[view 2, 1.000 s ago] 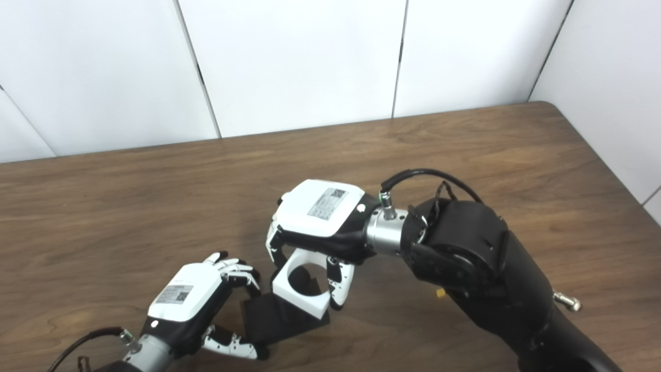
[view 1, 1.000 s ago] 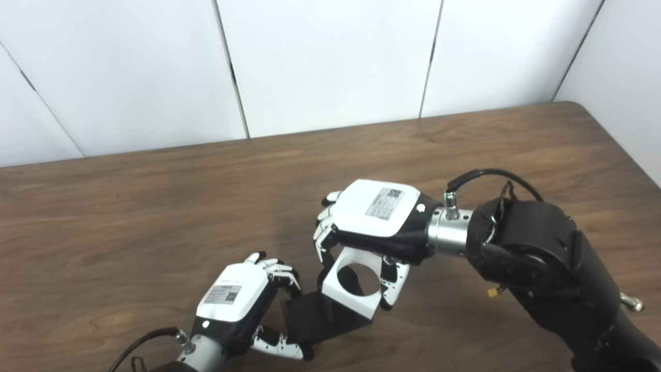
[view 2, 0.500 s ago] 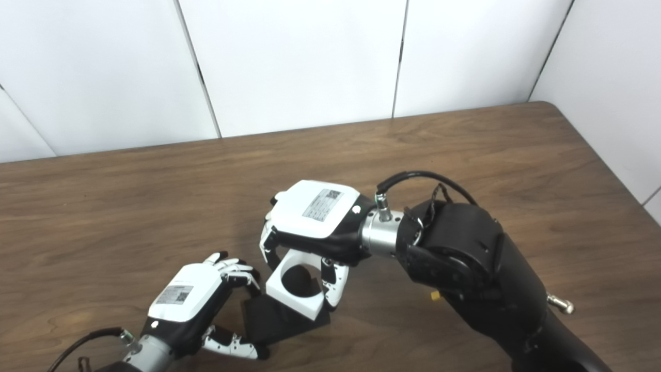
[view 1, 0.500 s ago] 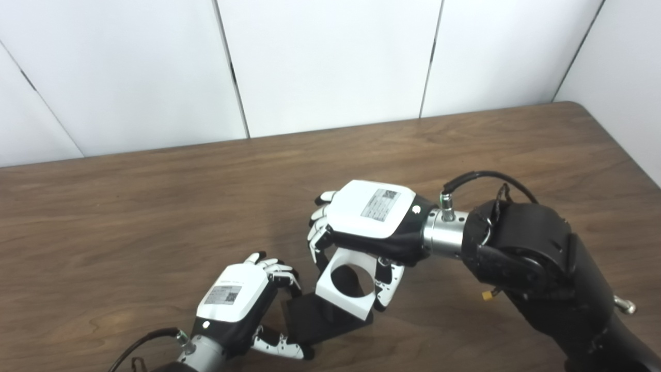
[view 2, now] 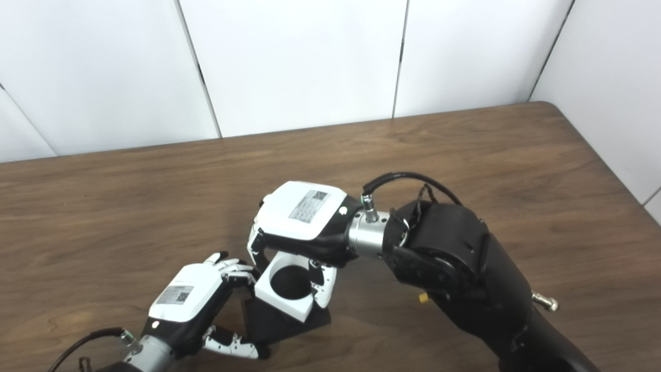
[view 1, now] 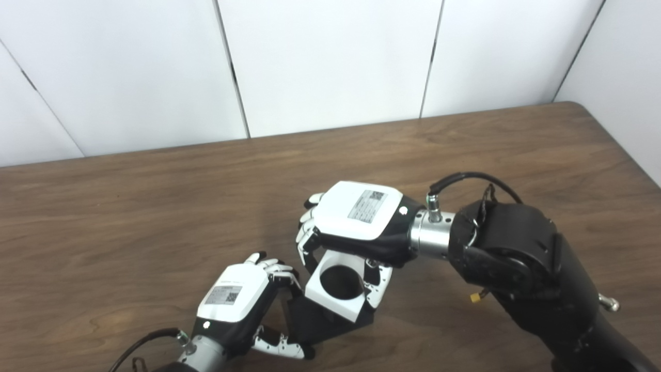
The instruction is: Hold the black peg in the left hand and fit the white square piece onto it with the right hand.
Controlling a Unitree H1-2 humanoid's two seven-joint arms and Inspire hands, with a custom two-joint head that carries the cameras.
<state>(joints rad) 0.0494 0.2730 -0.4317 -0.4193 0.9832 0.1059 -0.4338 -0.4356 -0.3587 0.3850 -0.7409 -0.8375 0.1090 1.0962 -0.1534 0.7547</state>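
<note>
White square piece (view 1: pixel 336 289) — right hand (view 1: pixel 356 219) grips it.

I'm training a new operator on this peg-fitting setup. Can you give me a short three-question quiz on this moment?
1. True or false: the right hand holds the white square piece.
2. Which hand grips the black peg base? A) left B) right C) neither
3. Fill in: the white piece has a ____ hole through its middle.

Key
1. True; its fingers clasp the piece from above.
2. A; the left hand holds the base on the wooden table.
3. Round.
</note>
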